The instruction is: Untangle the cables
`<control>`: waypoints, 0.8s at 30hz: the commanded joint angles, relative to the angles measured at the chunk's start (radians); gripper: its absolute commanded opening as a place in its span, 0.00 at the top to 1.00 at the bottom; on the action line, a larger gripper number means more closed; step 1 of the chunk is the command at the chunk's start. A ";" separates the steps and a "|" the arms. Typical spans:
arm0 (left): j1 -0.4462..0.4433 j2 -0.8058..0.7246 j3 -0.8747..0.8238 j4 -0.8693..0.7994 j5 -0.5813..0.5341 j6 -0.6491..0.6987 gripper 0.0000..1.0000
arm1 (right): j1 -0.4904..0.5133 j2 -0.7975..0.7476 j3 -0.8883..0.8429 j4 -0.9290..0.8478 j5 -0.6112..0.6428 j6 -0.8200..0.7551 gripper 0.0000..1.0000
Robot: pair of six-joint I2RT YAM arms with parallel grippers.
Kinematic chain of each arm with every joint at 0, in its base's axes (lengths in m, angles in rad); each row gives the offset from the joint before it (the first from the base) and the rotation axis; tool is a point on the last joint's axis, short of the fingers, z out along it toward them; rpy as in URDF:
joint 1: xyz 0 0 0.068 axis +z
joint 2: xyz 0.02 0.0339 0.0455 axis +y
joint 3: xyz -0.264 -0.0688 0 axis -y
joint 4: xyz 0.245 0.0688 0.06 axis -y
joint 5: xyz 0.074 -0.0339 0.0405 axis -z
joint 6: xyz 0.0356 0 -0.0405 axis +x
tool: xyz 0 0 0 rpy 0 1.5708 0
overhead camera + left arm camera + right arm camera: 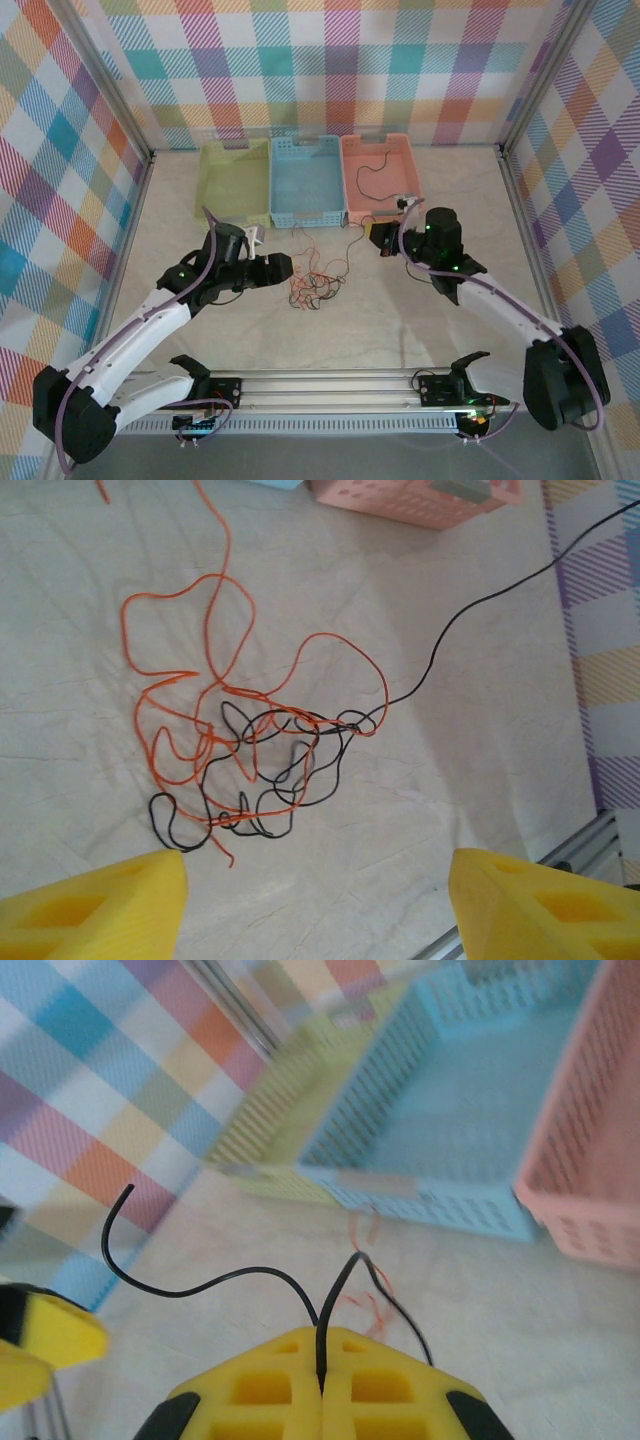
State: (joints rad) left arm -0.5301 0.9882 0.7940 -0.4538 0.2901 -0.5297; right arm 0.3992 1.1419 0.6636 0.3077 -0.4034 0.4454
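A loose tangle [312, 285] of an orange-red cable and a dark cable lies on the table between the arms. In the left wrist view the tangle [250, 742] sits just ahead of my left gripper [320, 910], which is open with nothing between its yellow fingers [100, 905]. One dark strand [437, 645] runs from the knot up to the right. My right gripper [322, 1345] is shut on that dark cable [355, 1255] and holds it above the table, in front of the pink tray [378, 238]. A short black cable [362, 178] lies inside the pink tray.
Three trays stand in a row at the back: yellow-green [215, 180], blue [306, 215], pink [412, 170]. Checked walls close in the table on three sides. A metal rail [340, 385] runs along the near edge.
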 commanded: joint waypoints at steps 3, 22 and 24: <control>-0.010 -0.025 0.001 0.114 0.103 0.036 0.33 | 0.010 -0.087 0.125 0.064 -0.071 0.093 1.00; -0.166 0.305 0.188 0.564 0.109 0.404 0.25 | 0.031 -0.079 0.240 0.084 -0.121 0.323 1.00; -0.168 0.341 0.190 0.602 0.102 0.423 0.25 | 0.029 -0.082 0.247 0.067 -0.115 0.343 1.00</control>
State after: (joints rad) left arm -0.6868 1.3014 0.9653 0.0288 0.3923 -0.1905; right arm 0.4206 1.0672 0.8692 0.3576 -0.5011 0.7353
